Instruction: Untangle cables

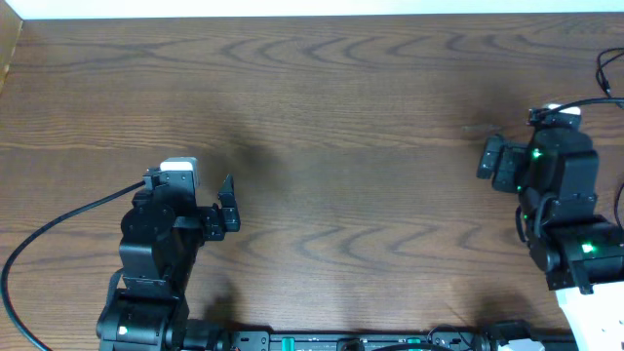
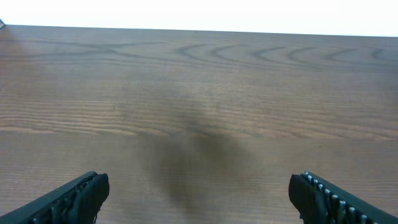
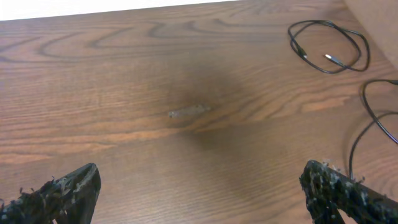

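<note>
A thin black cable (image 3: 328,45) lies in a loose loop on the wooden table (image 3: 186,74) at the far right of the right wrist view, with a small plug end inside the loop. A short piece of it shows at the right edge of the overhead view (image 1: 608,74). No white cable is in view. My right gripper (image 3: 199,180) is open and empty, well short of the loop; it also shows in the overhead view (image 1: 490,159). My left gripper (image 2: 199,186) is open and empty over bare wood at the lower left of the table (image 1: 227,205).
A second thin black wire (image 3: 372,118) curves along the right edge of the right wrist view. A thick black wire (image 1: 58,229) runs from the left arm towards the table's left edge. The table's far edge (image 2: 199,28) meets a white background.
</note>
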Robot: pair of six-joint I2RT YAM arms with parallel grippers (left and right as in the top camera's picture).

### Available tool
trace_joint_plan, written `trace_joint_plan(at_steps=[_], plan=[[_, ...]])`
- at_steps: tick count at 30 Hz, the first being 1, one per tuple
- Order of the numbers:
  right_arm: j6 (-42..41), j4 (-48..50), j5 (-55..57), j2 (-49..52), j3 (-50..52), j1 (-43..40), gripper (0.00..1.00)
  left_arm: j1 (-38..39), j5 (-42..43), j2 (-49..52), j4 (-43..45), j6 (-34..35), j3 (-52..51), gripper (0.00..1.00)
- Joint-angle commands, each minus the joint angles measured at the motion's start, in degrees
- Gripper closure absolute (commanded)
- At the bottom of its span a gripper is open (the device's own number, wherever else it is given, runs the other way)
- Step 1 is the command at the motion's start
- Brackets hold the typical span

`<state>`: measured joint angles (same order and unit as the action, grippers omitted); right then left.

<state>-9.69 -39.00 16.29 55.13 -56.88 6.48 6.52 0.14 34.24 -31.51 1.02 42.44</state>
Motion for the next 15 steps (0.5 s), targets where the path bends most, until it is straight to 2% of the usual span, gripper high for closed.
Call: trace_joint_plan(at_steps=[1,7,15], plan=[[3.3,0.9,-6.5,-0.2,0.0,-2.8,0.01,-0.2,0.8,-0.3,0.3,-1.0,0.6,0.02],[4.7,1.3,-9.4,-1.5,0.0,-5.0,0.01,-0.2,0.8,-0.3,0.2,-1.0,0.6,0.02],[4.3,-0.2,-6.0,-2.9,0.3,-5.0,0.01,-0.2,0.7,-0.3,-0.6,-1.0,0.5,0.02]])
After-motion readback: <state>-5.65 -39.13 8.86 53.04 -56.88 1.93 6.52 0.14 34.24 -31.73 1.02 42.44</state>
